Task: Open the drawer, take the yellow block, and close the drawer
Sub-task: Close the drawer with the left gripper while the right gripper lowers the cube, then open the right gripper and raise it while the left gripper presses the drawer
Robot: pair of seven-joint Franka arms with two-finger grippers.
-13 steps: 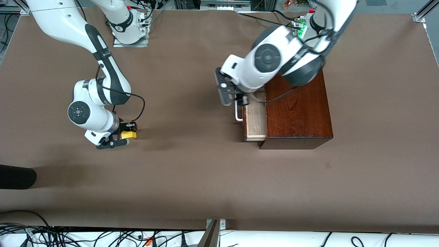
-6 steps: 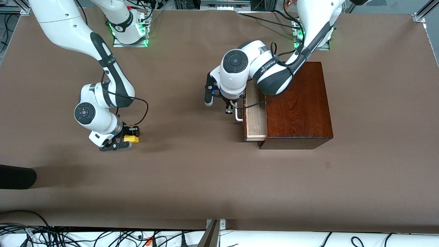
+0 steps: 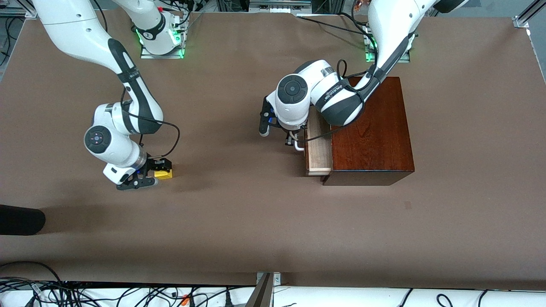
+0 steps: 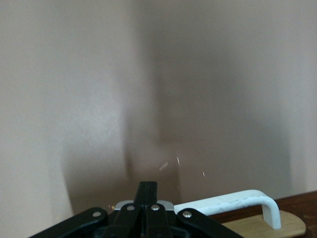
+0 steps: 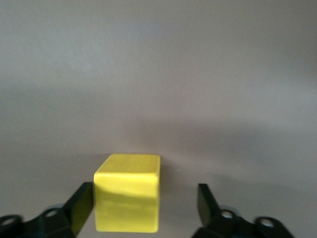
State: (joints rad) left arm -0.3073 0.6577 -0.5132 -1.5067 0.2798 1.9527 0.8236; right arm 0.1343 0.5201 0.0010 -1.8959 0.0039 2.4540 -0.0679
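Observation:
The yellow block (image 3: 164,173) rests on the brown table toward the right arm's end. My right gripper (image 3: 155,172) is low at the table and open around it. In the right wrist view the block (image 5: 128,198) touches one finger (image 5: 81,203), with a gap to the other. The drawer (image 3: 319,149) of the reddish-brown wooden box (image 3: 371,132) stands partly open and its pale interior shows. My left gripper (image 3: 289,137) is shut and empty, right at the white handle (image 3: 298,146). The left wrist view shows the shut fingers (image 4: 147,191) beside the handle (image 4: 237,202).
A dark rounded object (image 3: 20,219) lies at the table edge at the right arm's end, nearer the camera. Cables (image 3: 128,294) run along the near edge. Open brown table lies between the block and the box.
My left gripper came down to the handle and the drawer slid slightly inward. My right gripper set the block down and drew back a little.

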